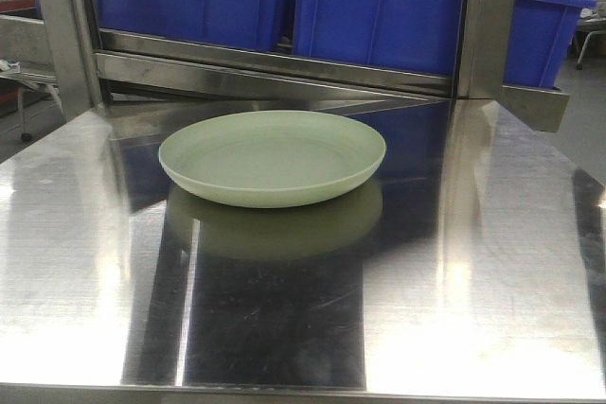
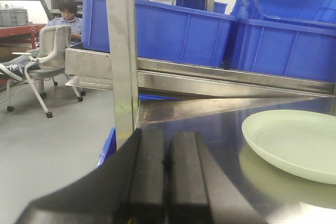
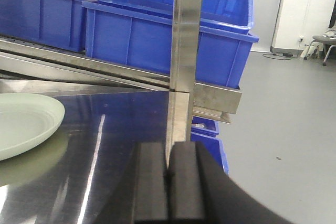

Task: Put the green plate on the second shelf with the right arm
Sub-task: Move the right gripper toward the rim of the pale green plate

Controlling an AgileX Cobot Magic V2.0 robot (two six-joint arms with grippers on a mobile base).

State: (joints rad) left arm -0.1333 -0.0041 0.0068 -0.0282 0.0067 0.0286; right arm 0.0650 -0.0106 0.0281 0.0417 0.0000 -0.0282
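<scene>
Note green plate [image 1: 273, 158] lying flat, right way up, on bench [image 1: 473, 281], toward bench's back half: round, shallow, pale mint, matte, raised sloping rim. Note bench as polished stainless sheet, finely scratched, mirroring plate's underside as a dim green oval. Behind bench, see folded-steel shelf rail [image 1: 275, 59] carrying blue bins [image 1: 379, 16]: rigid moulded plastic, ribbed walls, thick lips. At bench's back corners, see square steel posts [image 1: 488, 16]. Log left end effector [image 2: 167, 166] clenched, flat black pads pressed face to face, nothing between, near bench's left side, apart from plate. Log right end effector [image 3: 168, 177] likewise clenched on nothing, near bench's right side, apart from plate.
</scene>
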